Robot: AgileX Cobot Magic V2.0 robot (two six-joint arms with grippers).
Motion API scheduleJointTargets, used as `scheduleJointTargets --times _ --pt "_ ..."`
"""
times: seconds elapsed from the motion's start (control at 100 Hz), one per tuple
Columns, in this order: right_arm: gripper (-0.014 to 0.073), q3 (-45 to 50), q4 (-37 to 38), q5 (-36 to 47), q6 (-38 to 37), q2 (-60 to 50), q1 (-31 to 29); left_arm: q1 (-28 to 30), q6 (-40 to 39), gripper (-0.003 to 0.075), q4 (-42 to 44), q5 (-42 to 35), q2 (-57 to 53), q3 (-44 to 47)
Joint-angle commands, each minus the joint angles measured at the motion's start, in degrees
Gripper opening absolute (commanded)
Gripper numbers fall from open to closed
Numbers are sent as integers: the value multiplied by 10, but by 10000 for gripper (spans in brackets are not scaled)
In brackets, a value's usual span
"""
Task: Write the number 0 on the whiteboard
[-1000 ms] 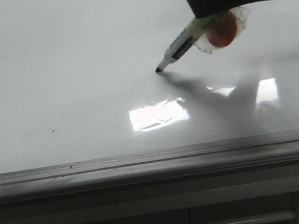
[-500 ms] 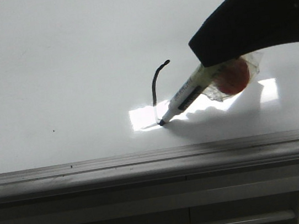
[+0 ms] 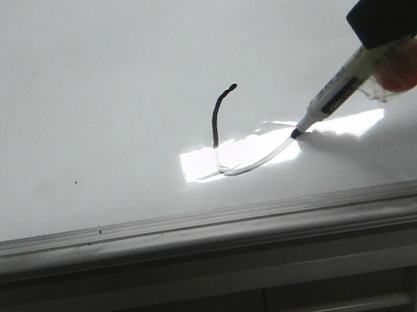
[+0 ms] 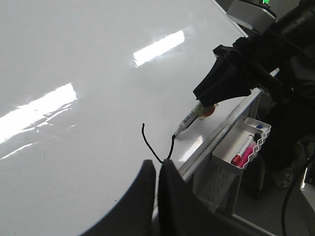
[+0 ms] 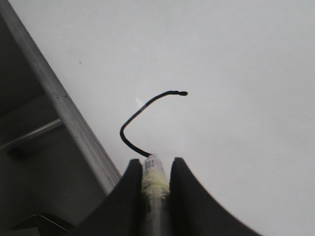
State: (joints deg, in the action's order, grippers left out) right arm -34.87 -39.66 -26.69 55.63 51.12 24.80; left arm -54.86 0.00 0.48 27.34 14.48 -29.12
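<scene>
**Front view: half a loop drawn**

The number 0 (image 3: pixel 221 135) is an unfinished hook near the whiteboard (image 3: pixel 66 83) front frame. The marker (image 3: pixel 336 95) tip touches its end, pinched by the right gripper (image 5: pixel 155 169). Left gripper (image 4: pixel 156 169) fingers sit pressed together.

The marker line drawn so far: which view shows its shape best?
The right wrist view: the marker line reads as one dark hook, free of glare. In the front view its lower curve washes out in a bright reflection; in the left wrist view it is small but complete.

R hand (image 5: pixel 155 174) grips pen (image 5: pixel 153 173), tip on half-drawn 0 (image 5: pixel 142 110).
</scene>
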Motion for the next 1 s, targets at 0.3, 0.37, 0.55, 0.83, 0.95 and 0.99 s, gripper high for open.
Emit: scheduleJointTargets --times 0.3,0.37,0.55,0.83,0.95,0.99 --pt "-55 -58 43 75 9 30 -18 2 -3 -20 -5 -49 5 -15" --pt "-55 -60 41 74 9 38 -16 2 -3 -20 -5 -49 5 -15" --pt "-55 -63 41 74 9 53 5 2 -3 -20 -5 -49 5 -15" --pt "-55 -69 38 98 9 77 42 2 -3 -20 -5 -49 5 -15" --pt "-55 -68 34 101 9 86 46 2 -3 -20 -5 -49 5 -15" --pt "-55 -69 32 102 9 89 48 2 -3 -20 -5 -49 5 -15"
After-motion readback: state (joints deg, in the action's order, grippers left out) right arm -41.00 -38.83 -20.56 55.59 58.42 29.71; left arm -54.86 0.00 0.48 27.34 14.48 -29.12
